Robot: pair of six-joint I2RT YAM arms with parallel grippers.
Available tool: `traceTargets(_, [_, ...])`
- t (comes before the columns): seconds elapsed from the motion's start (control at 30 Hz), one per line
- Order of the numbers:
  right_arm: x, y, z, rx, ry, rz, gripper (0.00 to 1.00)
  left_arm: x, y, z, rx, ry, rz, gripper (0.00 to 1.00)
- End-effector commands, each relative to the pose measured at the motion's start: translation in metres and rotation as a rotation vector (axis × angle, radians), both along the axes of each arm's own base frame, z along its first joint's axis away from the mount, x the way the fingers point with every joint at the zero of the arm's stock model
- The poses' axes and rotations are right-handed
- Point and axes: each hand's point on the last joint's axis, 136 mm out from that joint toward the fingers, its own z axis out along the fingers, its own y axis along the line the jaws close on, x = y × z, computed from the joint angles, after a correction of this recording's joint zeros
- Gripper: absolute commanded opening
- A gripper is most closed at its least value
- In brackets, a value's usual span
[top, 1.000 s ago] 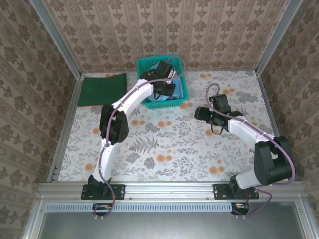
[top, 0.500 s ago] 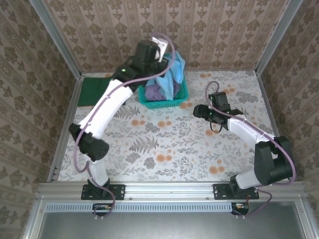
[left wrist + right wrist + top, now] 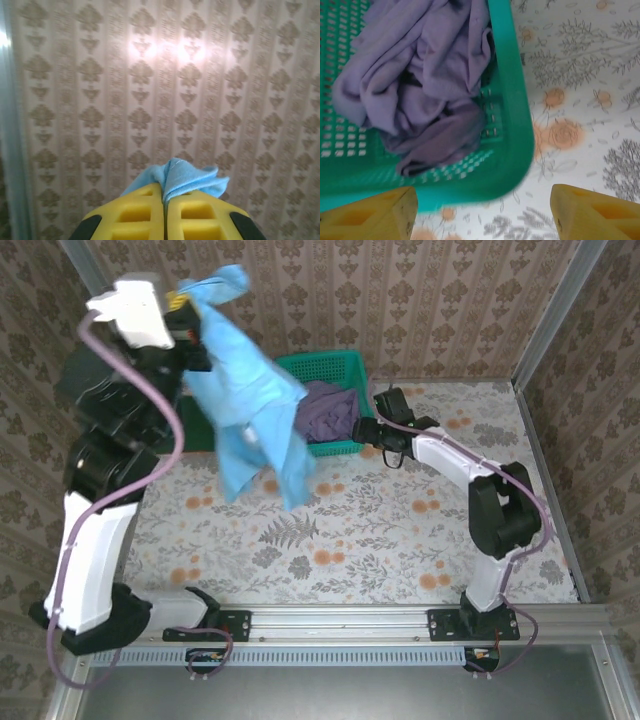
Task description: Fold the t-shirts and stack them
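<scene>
Now the left gripper (image 3: 192,308), closed on the blue shirt (image 3: 250,405), holds it high so it hangs free; the right gripper (image 3: 363,430) hovers open and empty by the basket (image 3: 335,360).

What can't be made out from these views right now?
- Dark green t-shirt: top view, mostly hidden behind the hanging light blue t-shirt and the left arm.
- Light blue t-shirt's body: left wrist view, a tuft shows above the left jaws; the rest is cut off by the bottom edge.
- Teal basket floor: right wrist view, covered by the purple t-shirt.
</scene>
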Motion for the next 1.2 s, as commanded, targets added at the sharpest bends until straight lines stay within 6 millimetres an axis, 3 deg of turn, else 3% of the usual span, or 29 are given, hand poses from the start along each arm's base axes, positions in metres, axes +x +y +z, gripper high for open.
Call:
traceTargets(0.0, [0.001,-0.016,-0.016,-0.129,0.066,-0.05,0.65,0.006,0.012,-0.012,-0.006,0.028,0.082,0.0])
traceTargets(0.07, [0.005,-0.02,-0.021,-0.164,0.082,-0.06,0.6,0.004,0.013,-0.014,-0.016,0.03,0.072,0.0])
traceTargets(0.3, [0.019,-0.029,-0.025,-0.227,0.063,-0.06,0.22,0.018,0.013,-0.045,-0.042,0.119,0.064,0.0])
traceTargets(0.37, [0.02,-0.041,-0.026,-0.239,0.064,-0.078,0.13,0.024,0.012,-0.056,-0.053,0.148,0.055,0.0])
traceTargets(0.43, [0.019,-0.054,-0.024,-0.233,0.056,-0.09,0.1,0.029,0.008,-0.067,-0.065,0.177,0.033,0.0])
traceTargets(0.53, [0.014,-0.083,-0.018,-0.232,0.04,-0.138,0.01,0.038,-0.002,-0.078,-0.079,0.214,-0.012,0.0])
traceTargets(0.8, [-0.017,-0.167,-0.009,-0.207,0.031,-0.272,0.0,0.067,-0.044,-0.105,-0.122,0.321,-0.174,0.0])
traceTargets(1.0, [-0.067,-0.23,-0.019,-0.216,0.096,-0.337,0.0,0.092,-0.082,-0.153,-0.162,0.448,-0.281,0.0])
traceTargets(1.17, [-0.098,-0.282,-0.02,-0.292,0.126,-0.438,0.0,0.105,-0.098,-0.184,-0.171,0.517,-0.299,0.0])
